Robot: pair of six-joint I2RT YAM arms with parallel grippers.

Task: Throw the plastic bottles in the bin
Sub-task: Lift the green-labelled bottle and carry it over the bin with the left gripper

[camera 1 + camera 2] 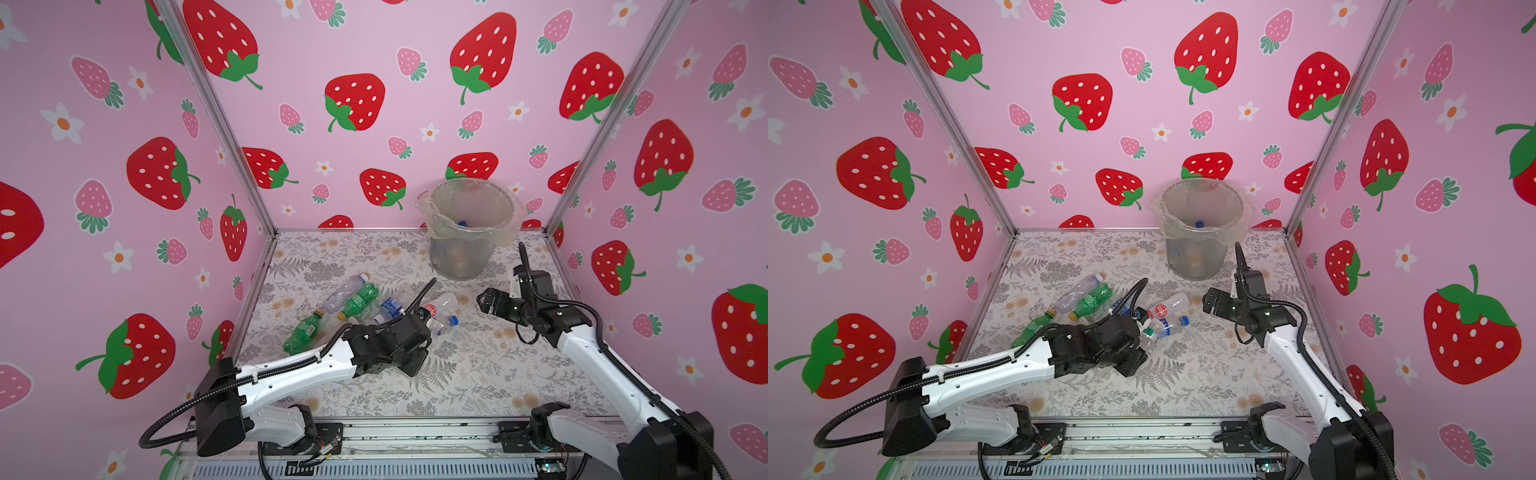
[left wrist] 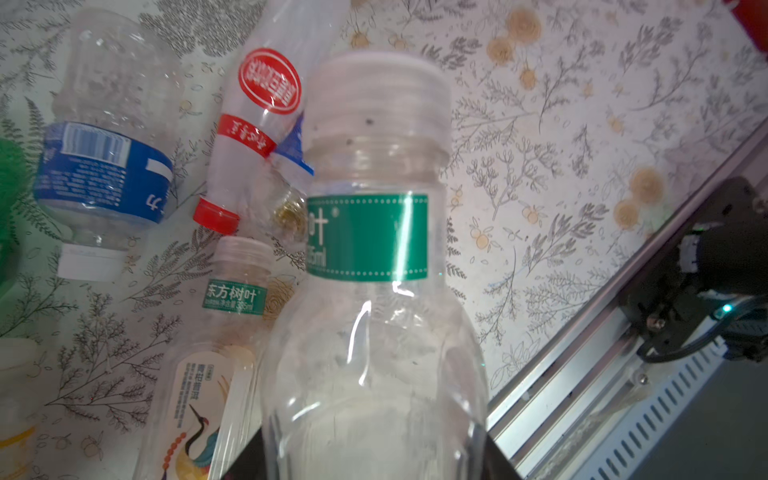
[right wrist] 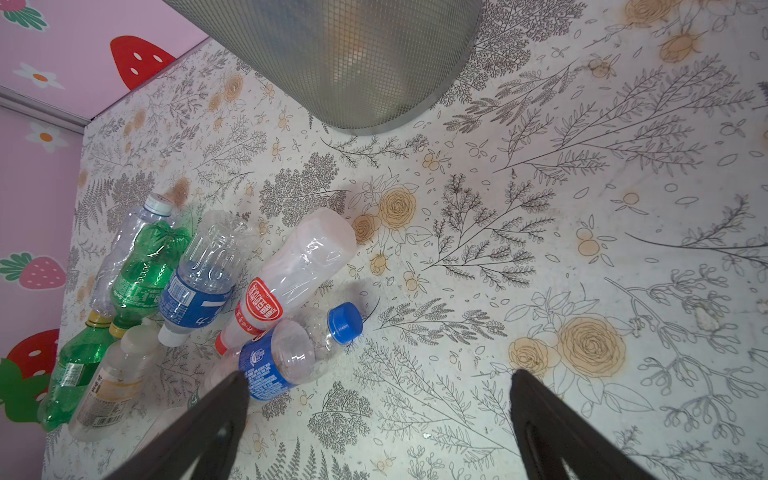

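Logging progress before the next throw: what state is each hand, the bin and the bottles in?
left hand, shut on the green-label bottle
right hand, open, empty
bin, upright, lined, not empty
other bottles, lying flat on the table

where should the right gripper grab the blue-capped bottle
Likely the clear section between cap and blue label of the blue-capped bottle, from above, jaws across it. It lies flat and that end is free, while the red-labelled bottle crowds its label end.

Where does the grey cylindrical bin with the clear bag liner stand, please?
In both top views the bin stands on the table, far side, right of centre, beyond the right gripper.
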